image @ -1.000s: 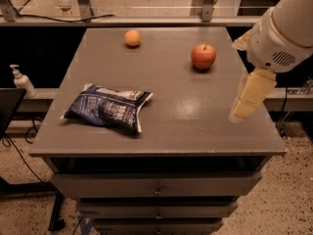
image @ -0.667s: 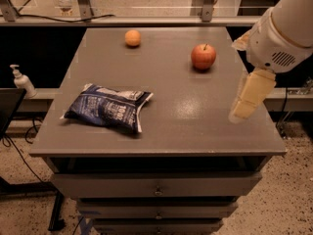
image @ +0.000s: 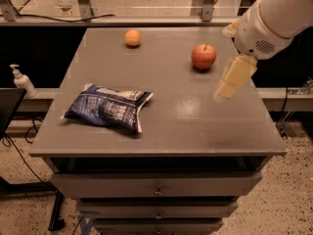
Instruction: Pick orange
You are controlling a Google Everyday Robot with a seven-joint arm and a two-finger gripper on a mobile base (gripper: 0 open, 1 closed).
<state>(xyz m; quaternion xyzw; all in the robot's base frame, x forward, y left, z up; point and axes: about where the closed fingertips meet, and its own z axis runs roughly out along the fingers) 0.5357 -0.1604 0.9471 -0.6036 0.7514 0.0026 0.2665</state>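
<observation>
The orange (image: 132, 37) is a small round pale-orange fruit at the far left-centre of the grey table (image: 166, 126). A larger red apple with a stem (image: 203, 57) sits to its right. My gripper (image: 229, 87) hangs from the white arm at the right side of the table, in front of and to the right of the apple, far from the orange. It holds nothing that I can see.
A dark blue snack bag (image: 108, 108) lies on the left front of the table. Drawers are below the tabletop. A hand-sanitiser pump bottle (image: 21, 80) stands off the table to the left. A railing and cables run behind the table.
The gripper has shifted slightly back and to the left over the right part of the table. The fruits and the bag have not moved.
</observation>
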